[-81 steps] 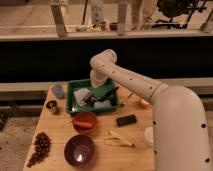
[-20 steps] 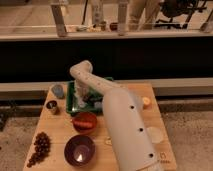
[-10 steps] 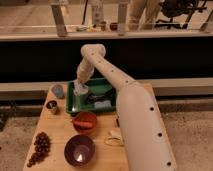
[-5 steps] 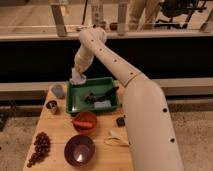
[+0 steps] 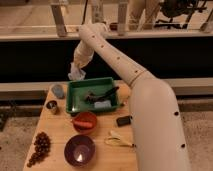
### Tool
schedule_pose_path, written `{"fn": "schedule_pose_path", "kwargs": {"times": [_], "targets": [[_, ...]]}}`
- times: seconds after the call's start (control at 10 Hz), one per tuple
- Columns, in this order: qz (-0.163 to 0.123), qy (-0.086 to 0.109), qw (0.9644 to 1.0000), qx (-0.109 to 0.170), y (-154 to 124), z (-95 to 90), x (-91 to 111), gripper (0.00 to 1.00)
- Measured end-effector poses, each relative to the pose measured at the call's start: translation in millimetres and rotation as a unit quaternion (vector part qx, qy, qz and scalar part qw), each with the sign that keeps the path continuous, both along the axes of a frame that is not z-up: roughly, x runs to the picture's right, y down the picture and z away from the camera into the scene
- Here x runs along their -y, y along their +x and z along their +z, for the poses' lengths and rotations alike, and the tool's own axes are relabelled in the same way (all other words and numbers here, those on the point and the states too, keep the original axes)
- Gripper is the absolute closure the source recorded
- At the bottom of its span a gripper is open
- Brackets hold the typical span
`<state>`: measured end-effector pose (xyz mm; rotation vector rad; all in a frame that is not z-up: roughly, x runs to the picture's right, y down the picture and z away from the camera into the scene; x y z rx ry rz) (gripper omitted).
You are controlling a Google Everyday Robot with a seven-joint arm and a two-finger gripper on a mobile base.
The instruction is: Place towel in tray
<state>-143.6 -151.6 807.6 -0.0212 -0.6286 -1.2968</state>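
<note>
The towel [image 5: 76, 73] hung in the air above the rear left corner of the tray [image 5: 93, 96], clear of the table [image 5: 59, 131]. It was pinched at its top edge by the gripper [image 5: 76, 63], which sat directly over it with its fingers closed on the cloth. The towel drooped as a small bunched mass, its long axis roughly vertical, lower end pointing down toward the tray's back rim without touching it.

The tray was green and rectangular, set on the rear half of the table. Inside it lay a dark utensil [image 5: 101, 94], running diagonally, and a pale blue item [image 5: 103, 104] near the front wall; its exact kind could not be told.

Left of the tray stood a grey object [image 5: 58, 90] and, in front of that, a small metal cup [image 5: 51, 106]. Just in front of the tray sat a red bowl [image 5: 84, 121]. Further forward of the tray was a purple bowl [image 5: 79, 149], with grapes [image 5: 39, 147] to its left and a banana [image 5: 119, 139] to its right. A black item [image 5: 123, 120] lay near the tray's front right corner.

The arm [image 5: 125, 70] reached from the tray's right, arching over it.
</note>
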Motion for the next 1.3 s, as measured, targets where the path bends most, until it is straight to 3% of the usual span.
{"fn": "schedule_pose_path", "kwargs": {"times": [0.9,1.1,1.3], "targets": [[0.0,-0.003,1.0,-0.001,-1.2,1.5,-2.2,1.0],[0.005,-0.031,0.999,-0.032,5.4,15.8,-20.4,1.0],[0.011,-0.06,0.9965,-0.057,8.0,43.9,-52.4,1.0]]}}
